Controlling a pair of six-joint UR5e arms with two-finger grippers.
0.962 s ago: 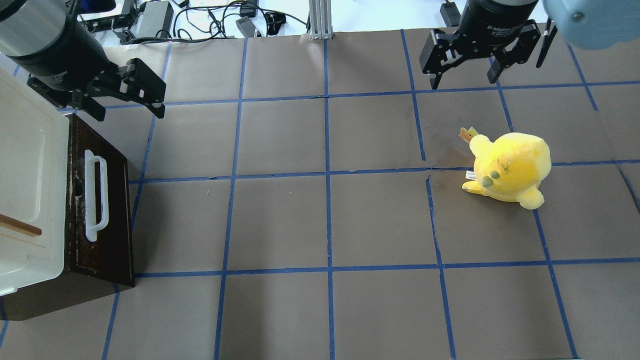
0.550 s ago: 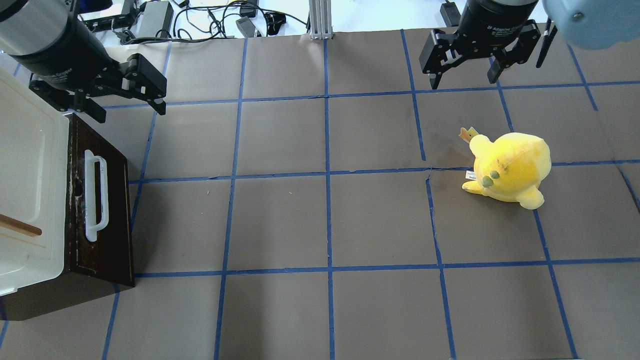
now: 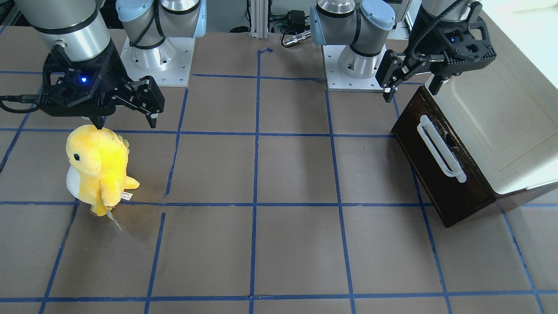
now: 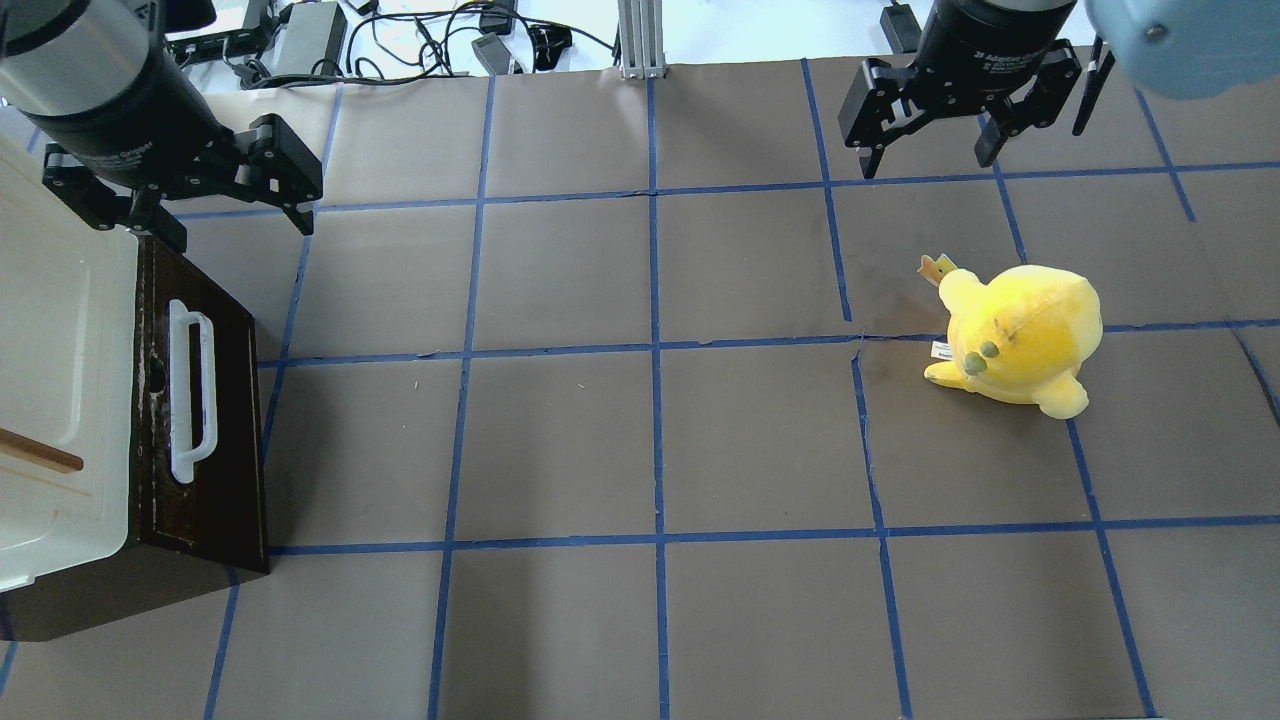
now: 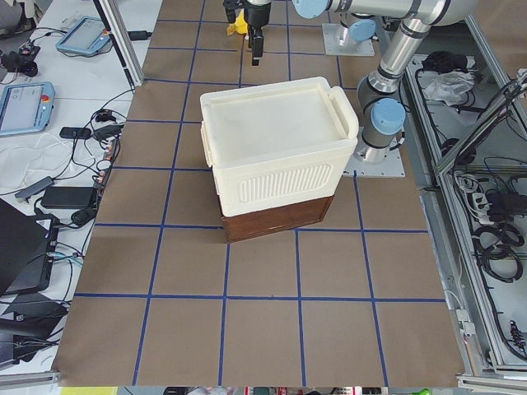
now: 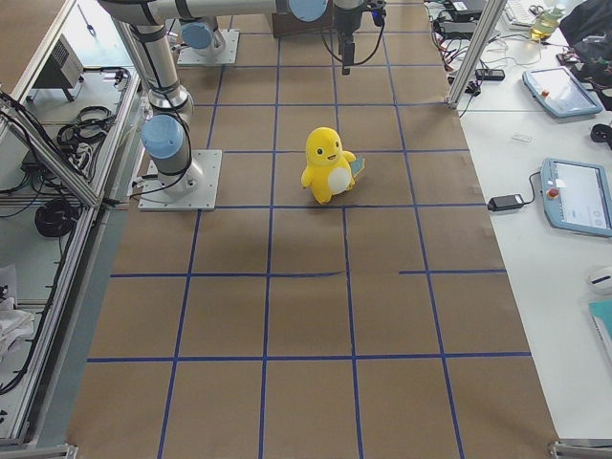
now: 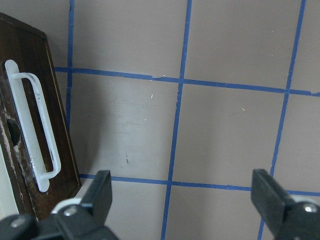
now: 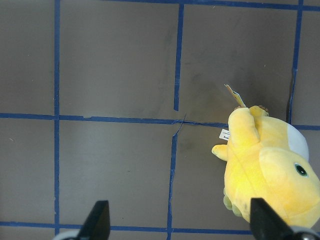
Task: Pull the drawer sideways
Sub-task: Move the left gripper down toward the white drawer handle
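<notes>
The drawer (image 4: 215,430) has a dark brown front and a long white bar handle (image 4: 190,395). It sits shut at the table's left under a cream box (image 4: 60,330). It also shows in the front view (image 3: 429,168) and the left wrist view (image 7: 27,90). My left gripper (image 4: 238,225) is open and empty. It hovers just beyond the drawer's far end, apart from the handle, as the front view (image 3: 409,93) also shows. My right gripper (image 4: 927,165) is open and empty, far off at the right.
A yellow plush toy (image 4: 1020,340) stands at the right, just below my right gripper in the front view (image 3: 98,165). The cream box carries cream handles (image 4: 40,452). Cables and power bricks (image 4: 420,40) lie past the table's far edge.
My left gripper has turned slightly in place, still open. The right gripper, the drawer and the plush have not moved.
</notes>
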